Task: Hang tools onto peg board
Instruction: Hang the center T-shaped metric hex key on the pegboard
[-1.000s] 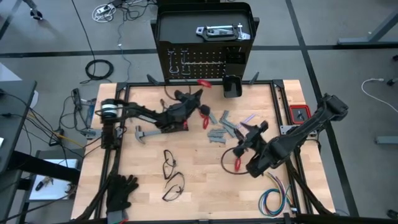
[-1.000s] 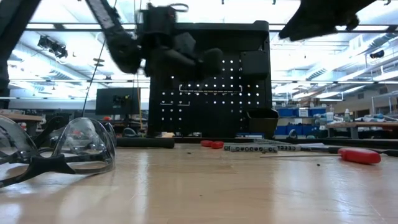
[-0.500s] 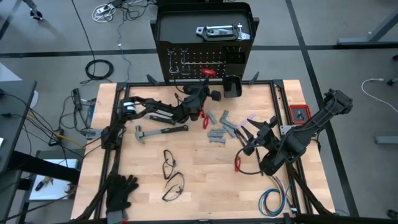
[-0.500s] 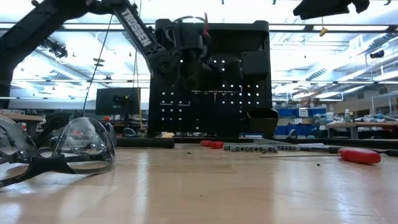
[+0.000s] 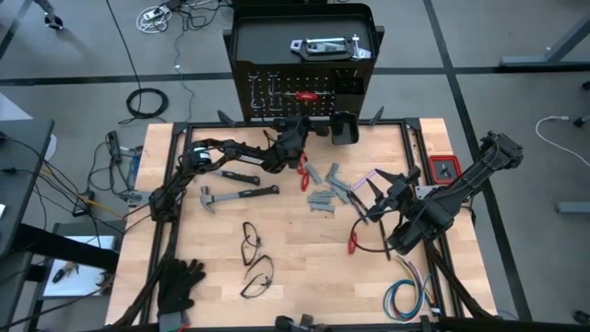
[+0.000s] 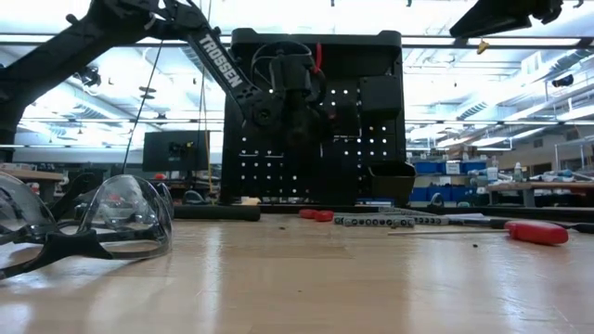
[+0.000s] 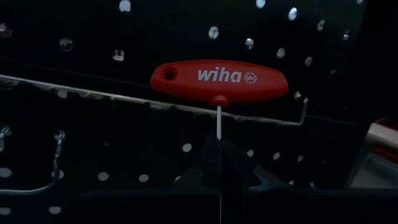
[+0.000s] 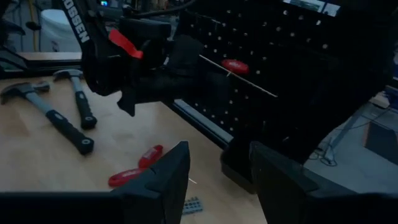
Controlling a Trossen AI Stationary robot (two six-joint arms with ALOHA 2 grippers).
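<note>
Holding a red T-handle driver (image 7: 219, 81) by its thin steel shaft, my left gripper (image 7: 219, 177) is clamped shut on the tool right against the peg board (image 5: 277, 41), with the handle raised above my fingers and sitting in front of the long silver rail (image 7: 93, 96) that crosses the board's face. The handle appears level with the rail or just above it; I cannot tell whether it already touches. To do this well, I judge the handle should be kept level, eased over the rail until it rests there, and released only once it bears its own weight. A silver hook (image 7: 53, 165) hangs on the board to one side of the driver. My right gripper (image 5: 383, 198) waits well away from the board over the table's (image 5: 295, 277) right half, its fingers (image 8: 163, 177) apart and holding nothing that I can see. Between it and the board lie grey metal pieces (image 5: 324, 192) and red T-handle drivers (image 5: 302, 171); two hammers (image 5: 235, 189) lie in front of the board's left side, not yet hung.
</note>
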